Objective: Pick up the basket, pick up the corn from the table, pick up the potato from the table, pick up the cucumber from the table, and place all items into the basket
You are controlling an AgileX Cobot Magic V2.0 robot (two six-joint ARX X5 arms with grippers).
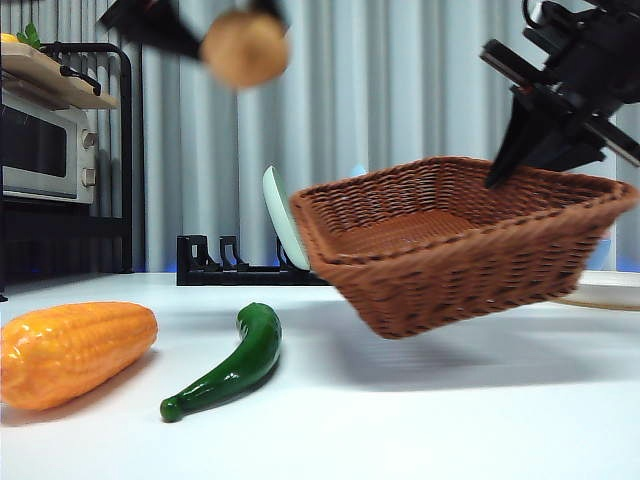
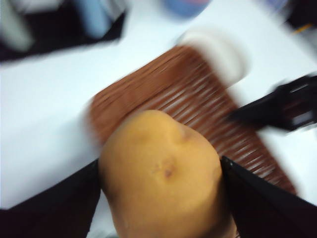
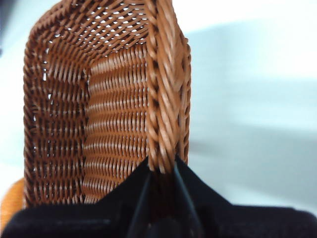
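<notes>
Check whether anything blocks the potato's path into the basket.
Nothing visible does. The left gripper holds the potato high in the air, up and to one side of the basket, which the right gripper holds tilted off the table. Its inside looks empty.

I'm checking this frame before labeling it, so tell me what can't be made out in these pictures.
- Front view: the potato and left gripper are motion-blurred at the top edge, and the arm is cut off.
- Left wrist view: everything beyond the potato is smeared; the basket weave and the objects behind it are unreadable.
- Right wrist view: the right gripper clamps the basket rim, and the wall hides the corn and cucumber.
</notes>
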